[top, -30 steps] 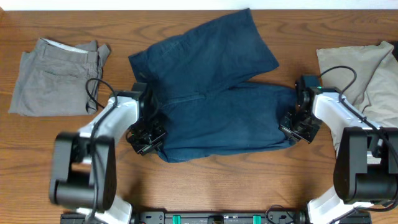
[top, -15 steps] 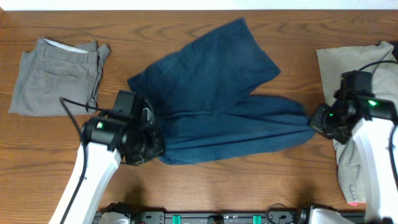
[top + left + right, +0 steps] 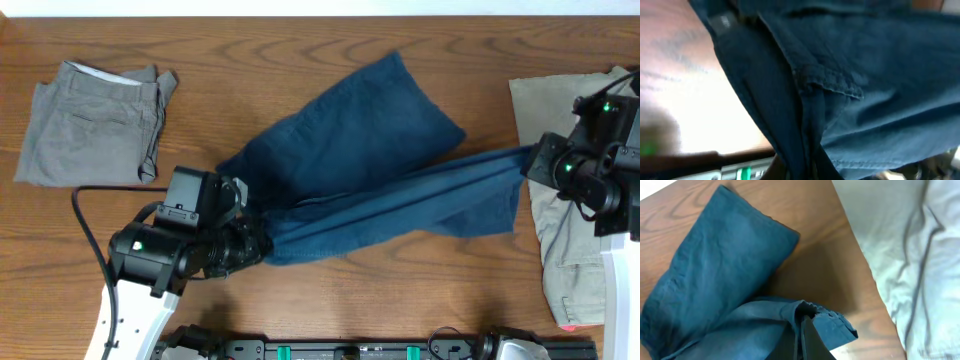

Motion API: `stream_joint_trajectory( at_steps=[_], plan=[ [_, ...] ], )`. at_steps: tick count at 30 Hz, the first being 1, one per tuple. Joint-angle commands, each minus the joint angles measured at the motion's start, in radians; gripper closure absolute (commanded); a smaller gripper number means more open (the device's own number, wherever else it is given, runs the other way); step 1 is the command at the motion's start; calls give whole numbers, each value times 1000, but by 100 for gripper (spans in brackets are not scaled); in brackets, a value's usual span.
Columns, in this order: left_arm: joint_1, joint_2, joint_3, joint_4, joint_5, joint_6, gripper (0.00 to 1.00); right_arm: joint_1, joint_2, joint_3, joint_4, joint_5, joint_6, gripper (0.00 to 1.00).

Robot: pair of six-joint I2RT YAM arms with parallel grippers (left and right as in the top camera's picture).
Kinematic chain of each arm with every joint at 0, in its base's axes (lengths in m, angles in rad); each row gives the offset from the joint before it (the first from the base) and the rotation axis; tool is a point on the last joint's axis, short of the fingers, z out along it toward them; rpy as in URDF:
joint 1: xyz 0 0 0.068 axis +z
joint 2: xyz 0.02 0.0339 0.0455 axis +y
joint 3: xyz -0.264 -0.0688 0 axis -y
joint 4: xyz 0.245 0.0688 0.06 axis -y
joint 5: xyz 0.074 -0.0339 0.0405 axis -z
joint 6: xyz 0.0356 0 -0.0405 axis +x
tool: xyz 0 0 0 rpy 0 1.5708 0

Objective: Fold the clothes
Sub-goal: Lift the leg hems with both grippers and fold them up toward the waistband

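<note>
left jaws: closed on the near-left corner of the navy shorts [image 3: 370, 150]; in the left wrist view the cloth gathers to a point at the bottom edge and hides the fingertips.
right jaws: pinched shut on a hemmed edge of the navy shorts; the dark fingers [image 3: 807, 340] sit together at the bottom of the right wrist view.
left arm [image 3: 160, 250]: near left, its head against the shorts' left end.
right arm [image 3: 600, 170]: right side, over the beige garment's left edge.
navy shorts: middle of the surface [image 3: 300, 50]. the near part is drawn into a long creased band running from the left jaws up to the right jaws. the other part lies spread behind it, reaching toward the far side.
right end of the band: raised off the wood, with a shadow beneath it in the right wrist view.
grey shorts [image 3: 85, 120]: far left, lying flat, well apart from the navy pair.
beige garment [image 3: 560, 230]: right edge of the surface, rumpled, partly under the right arm, just beside the band's right end.
</note>
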Motion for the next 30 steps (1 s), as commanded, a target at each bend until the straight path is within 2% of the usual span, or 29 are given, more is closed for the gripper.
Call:
stream_joint_trajectory(
  at_steps=[1,6,12,15,19,21,26,28,29,30],
  plan=[
    [8,29,12,29,-166,-135,94,4,58,17,47,-40,-71,99],
    [34,92,12,114,-267,-276,94,67,142,17,231,-88,-84,99],
    [126,193,11,248,-330,-457,93,152,254,28,491,-87,-72,99],
    [183,246,11,328,-326,-503,86,192,318,33,625,-85,-68,99],
    [218,313,11,416,-319,-512,83,238,410,33,759,-85,-68,99],
    [222,354,11,461,-319,-511,78,261,464,33,837,-85,-68,99],
    [224,443,11,592,-329,-511,77,308,592,33,1035,-84,-68,99],
    [225,479,11,683,-334,-510,68,323,650,33,1124,-82,-68,99],
    [225,498,11,736,-333,-503,59,328,674,33,1157,-80,-68,86],
    [227,518,11,795,-333,-488,50,331,703,33,1195,-81,-58,31]
  ],
)
